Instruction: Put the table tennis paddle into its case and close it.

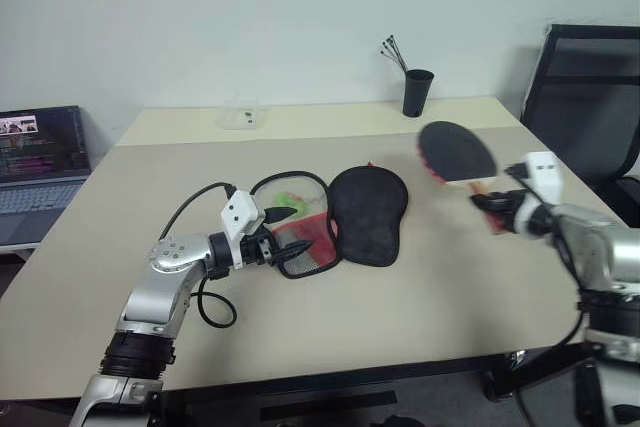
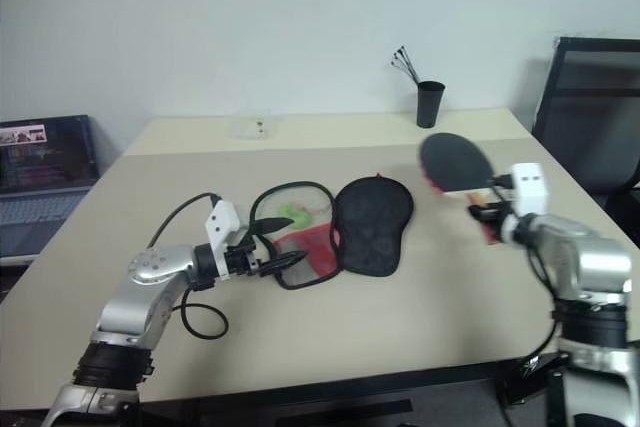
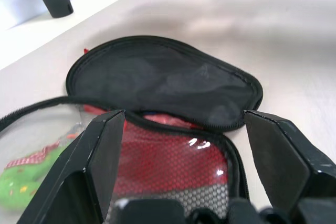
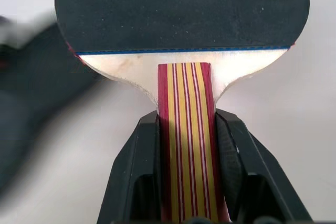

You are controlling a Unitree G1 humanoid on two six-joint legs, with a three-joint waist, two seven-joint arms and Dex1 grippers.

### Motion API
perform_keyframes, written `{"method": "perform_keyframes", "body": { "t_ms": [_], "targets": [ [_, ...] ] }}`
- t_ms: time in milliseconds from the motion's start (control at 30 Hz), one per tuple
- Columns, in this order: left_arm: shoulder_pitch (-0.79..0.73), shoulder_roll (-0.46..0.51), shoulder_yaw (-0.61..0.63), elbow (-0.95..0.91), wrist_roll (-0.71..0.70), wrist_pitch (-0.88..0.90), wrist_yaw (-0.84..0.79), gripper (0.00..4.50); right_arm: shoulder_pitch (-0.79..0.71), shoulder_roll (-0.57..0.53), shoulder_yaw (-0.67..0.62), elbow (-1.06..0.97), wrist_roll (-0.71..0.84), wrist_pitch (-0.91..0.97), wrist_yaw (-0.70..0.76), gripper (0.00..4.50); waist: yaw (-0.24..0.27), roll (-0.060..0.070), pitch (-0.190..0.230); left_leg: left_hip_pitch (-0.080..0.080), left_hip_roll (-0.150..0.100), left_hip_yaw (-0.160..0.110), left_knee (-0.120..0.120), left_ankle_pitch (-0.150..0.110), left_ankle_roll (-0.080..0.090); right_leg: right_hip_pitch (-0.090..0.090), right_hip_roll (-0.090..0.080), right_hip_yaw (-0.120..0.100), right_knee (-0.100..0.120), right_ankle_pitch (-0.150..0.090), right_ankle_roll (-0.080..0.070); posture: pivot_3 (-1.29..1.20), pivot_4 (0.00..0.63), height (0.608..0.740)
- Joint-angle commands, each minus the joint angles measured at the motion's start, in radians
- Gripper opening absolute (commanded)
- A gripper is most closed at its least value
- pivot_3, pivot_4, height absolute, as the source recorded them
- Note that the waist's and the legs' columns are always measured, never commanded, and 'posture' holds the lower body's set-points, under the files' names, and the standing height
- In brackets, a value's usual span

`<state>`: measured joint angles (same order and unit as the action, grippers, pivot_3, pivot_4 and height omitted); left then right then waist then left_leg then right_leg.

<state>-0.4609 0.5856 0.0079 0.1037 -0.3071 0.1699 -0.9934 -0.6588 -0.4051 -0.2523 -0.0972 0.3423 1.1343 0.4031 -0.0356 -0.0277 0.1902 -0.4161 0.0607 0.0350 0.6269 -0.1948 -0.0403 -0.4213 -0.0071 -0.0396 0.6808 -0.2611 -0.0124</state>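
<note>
Above the worktop's (image 1: 440, 287) right side, my right hand (image 4: 185, 145) clamps the table tennis paddle (image 1: 456, 151) by its handle; I'd steer its head into the open case (image 1: 340, 217), left hand (image 1: 290, 230) spread beside it.

surface: beige table (image 1: 300, 317) | on it: open case (image 1: 340, 215) mid-table, black pen cup (image 1: 417, 92) at far edge, small clear box (image 1: 241, 117) at far edge, left of centre

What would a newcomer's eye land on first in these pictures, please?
Probably the black-faced table tennis paddle, held clear of the table by its striped handle in the right gripper. Next, the black-and-red fabric case lying unzipped mid-table, the open left gripper at its edge.
</note>
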Motion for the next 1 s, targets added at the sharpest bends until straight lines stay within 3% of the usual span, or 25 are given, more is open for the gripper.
{"method": "perform_keyframes", "body": {
  "t_ms": [33,167,333,667,1000],
  "targets": [
    [-0.007,0.003,0.015,-0.044,-0.013,0.000,0.005,3.90,-0.003,0.184,0.032,-0.145,0.022,0.079,-0.149,1.06,0.005,0.000,0.000,0.000,0.000,0.000,0.000,0.000,0.000,0.000,0.002,0.000,0.000,0.000,0.000,0.00,0.150,0.740],
    [-0.004,0.002,0.013,-0.051,-0.012,0.003,0.008,3.90,-0.027,0.369,0.055,-0.111,-0.012,0.059,-0.272,1.06,0.010,0.000,0.000,-0.002,0.002,0.000,0.000,0.000,0.000,-0.002,0.004,-0.001,0.000,0.001,-0.001,0.00,0.150,0.740],
    [0.007,0.007,0.018,-0.060,-0.011,0.002,0.010,3.90,-0.083,0.466,0.067,0.048,-0.056,-0.059,-0.370,1.06,0.011,0.000,0.000,-0.003,0.001,0.002,0.000,0.000,0.000,-0.002,0.002,0.002,-0.001,0.001,-0.001,0.00,0.150,0.740],
    [0.026,0.010,0.021,-0.094,-0.014,0.020,0.030,3.90,-0.127,0.491,0.086,0.312,-0.121,-0.268,-0.458,1.06,0.007,0.000,0.000,-0.003,0.001,0.002,0.000,0.000,0.000,-0.002,0.004,0.002,-0.001,0.001,0.000,0.00,0.150,0.740],
    [0.017,0.014,0.019,-0.153,-0.019,0.083,0.051,3.90,-0.083,0.522,0.104,0.256,-0.129,-0.247,-0.522,1.06,0.007,0.000,0.000,-0.003,0.002,0.002,0.000,0.000,0.000,-0.002,0.004,0.002,-0.001,0.001,0.000,0.00,0.150,0.740]
  ]
}}
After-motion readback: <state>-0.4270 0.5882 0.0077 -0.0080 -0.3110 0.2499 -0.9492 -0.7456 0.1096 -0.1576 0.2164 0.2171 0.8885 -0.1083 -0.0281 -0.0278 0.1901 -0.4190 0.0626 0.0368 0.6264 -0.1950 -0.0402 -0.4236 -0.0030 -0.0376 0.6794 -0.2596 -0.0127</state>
